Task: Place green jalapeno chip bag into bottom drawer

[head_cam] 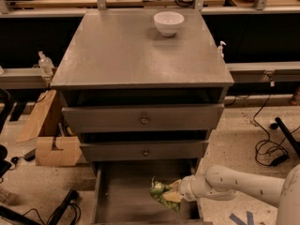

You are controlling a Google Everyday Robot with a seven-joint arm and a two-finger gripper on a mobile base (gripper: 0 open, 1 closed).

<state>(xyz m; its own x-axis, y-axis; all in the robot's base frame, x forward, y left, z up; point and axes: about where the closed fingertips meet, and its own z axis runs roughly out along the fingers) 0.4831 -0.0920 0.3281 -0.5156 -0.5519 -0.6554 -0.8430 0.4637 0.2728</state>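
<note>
Over the bottom drawer (pixel 123 197), the pincer (pixel 179 191) releases the green jalapeno chip bag (pixel 161 192).

Grey table (pixel 117 55) = cabinet top w/ white bowl (pixel 168 22) sitting near its back edge, right of centre. Floor (pixel 234 144) beside it carries a cardboard box (pixel 51 149) at left & black cables (pixel 265 149) at right. Gripper (pixel 174 196) is low at front right, inside the open bottom drawer (pixel 122 196), jaws opening to release green jalapeno chip bag (pixel 159 191); can't tell if bag touches drawer floor.
</note>
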